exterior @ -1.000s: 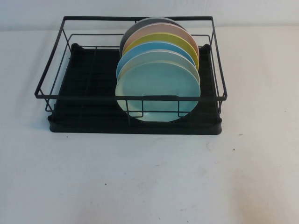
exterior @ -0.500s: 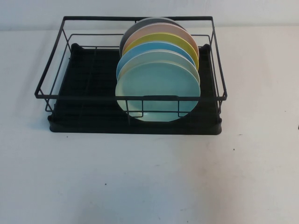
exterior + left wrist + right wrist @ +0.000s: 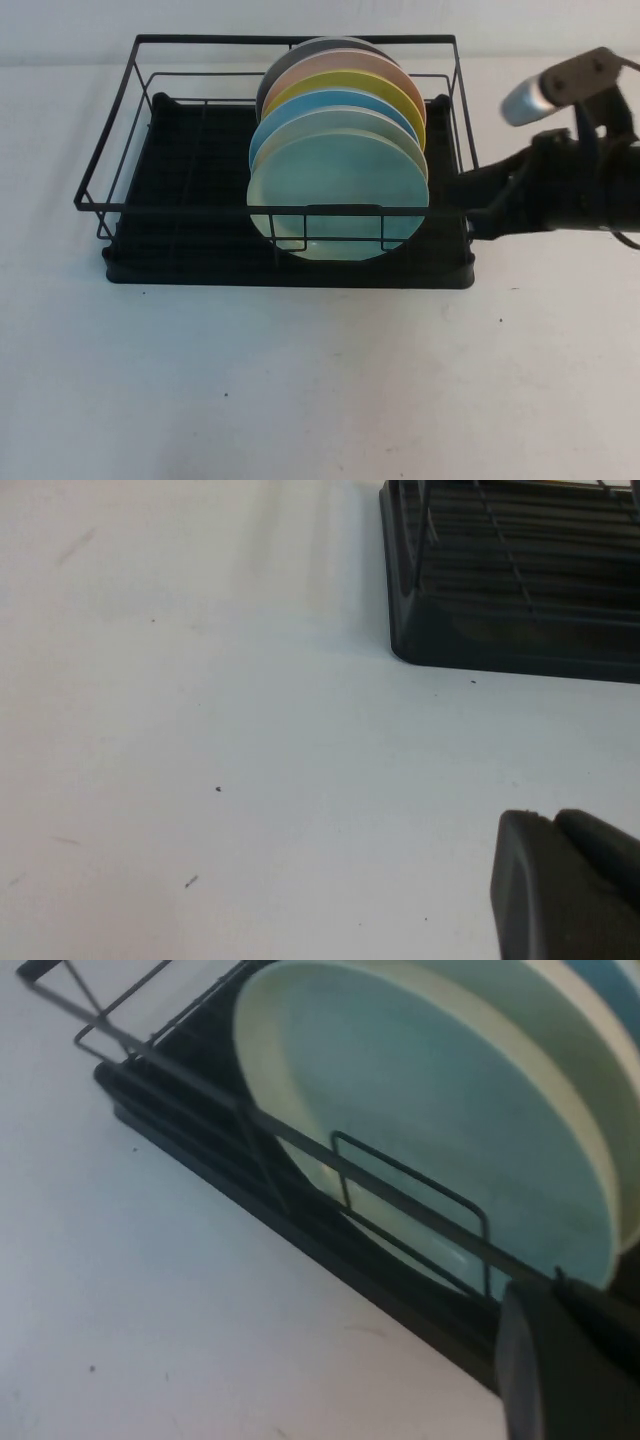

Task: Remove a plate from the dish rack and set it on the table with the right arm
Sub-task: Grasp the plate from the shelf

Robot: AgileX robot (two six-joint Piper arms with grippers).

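The pale mint-green plate (image 3: 338, 195) stands on edge at the front of a row of plates in the black wire dish rack (image 3: 130, 268). It fills the right wrist view (image 3: 450, 1130) behind the rack's front wires (image 3: 300, 1150). My right gripper (image 3: 476, 205) is shut and empty. It hovers at the rack's right front corner, over the side wires and apart from the plate; its fingertips (image 3: 535, 1310) show together. My left gripper (image 3: 545, 825) is shut and empty, low over the white table (image 3: 200, 730), and is out of the high view.
Behind the mint plate stand sky-blue (image 3: 330, 100), yellow (image 3: 345, 82), pink (image 3: 335, 65) and dark grey plates. The rack's left half (image 3: 180, 170) holds nothing. A corner of the rack's base shows in the left wrist view (image 3: 500, 630). White table (image 3: 320, 380) lies in front of the rack.
My right arm has come into view from the right and reached the rack's right front corner. The plates and rack have not moved.
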